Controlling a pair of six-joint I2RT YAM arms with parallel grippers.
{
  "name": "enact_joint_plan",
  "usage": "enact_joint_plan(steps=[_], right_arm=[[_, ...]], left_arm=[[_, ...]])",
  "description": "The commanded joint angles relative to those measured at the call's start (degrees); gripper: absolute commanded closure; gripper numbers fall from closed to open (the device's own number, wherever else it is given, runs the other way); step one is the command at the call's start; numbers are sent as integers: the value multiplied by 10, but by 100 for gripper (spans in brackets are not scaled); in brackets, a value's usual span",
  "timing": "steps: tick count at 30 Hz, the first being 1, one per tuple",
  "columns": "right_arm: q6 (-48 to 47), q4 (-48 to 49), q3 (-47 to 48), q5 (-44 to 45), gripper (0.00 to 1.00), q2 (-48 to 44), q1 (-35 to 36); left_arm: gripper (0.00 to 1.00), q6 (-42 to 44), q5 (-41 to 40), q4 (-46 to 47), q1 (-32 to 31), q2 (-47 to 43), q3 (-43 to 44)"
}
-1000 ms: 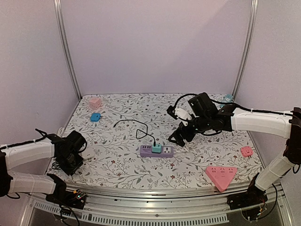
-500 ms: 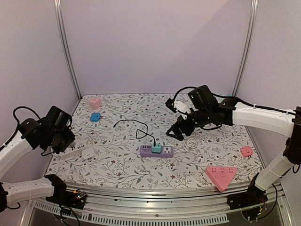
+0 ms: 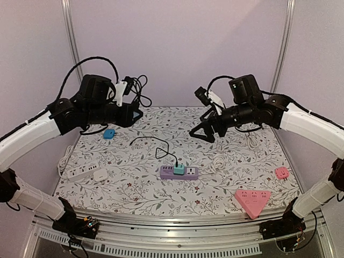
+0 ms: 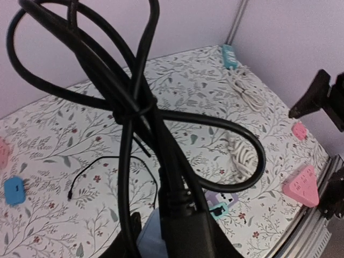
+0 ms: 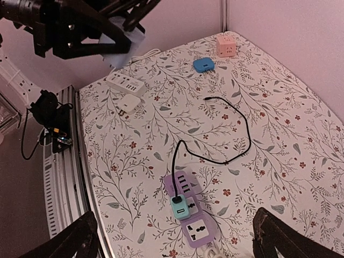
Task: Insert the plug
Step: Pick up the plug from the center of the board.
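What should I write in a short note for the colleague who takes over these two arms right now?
Left gripper: shut on the light-blue plug, held high above the table, its cable bunched in loops.
Right gripper: open, empty, in the air.
Purple power strip: on the table, a teal adapter already in it.
Done: plug picked up.
To do: bring it down to a free socket and push it in.
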Motion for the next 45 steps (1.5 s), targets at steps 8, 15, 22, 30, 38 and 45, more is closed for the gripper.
enact_joint_plan(steps=[8,15,22,30,38,45], right_arm=[[26,27,60,-305,4,-38,-16],[128,172,20,-322,4,-65,-16],[217,262,-1,-308,27,-56,-8],[184,256,-15,-257,50,-59,24],[188,252,-16,-255,77,-43,23],[175,236,-15,-249,100,-37,24]], left_arm=[[100,205,307,228,-123,40,1],[100,224,322,286,-150,43,-22],[100,214,313,315,-159,66,-12],[100,197,308,342,-160,73,-17],[100,197,310,342,-161,72,-17],[100,195,311,351,-162,74,-20]])
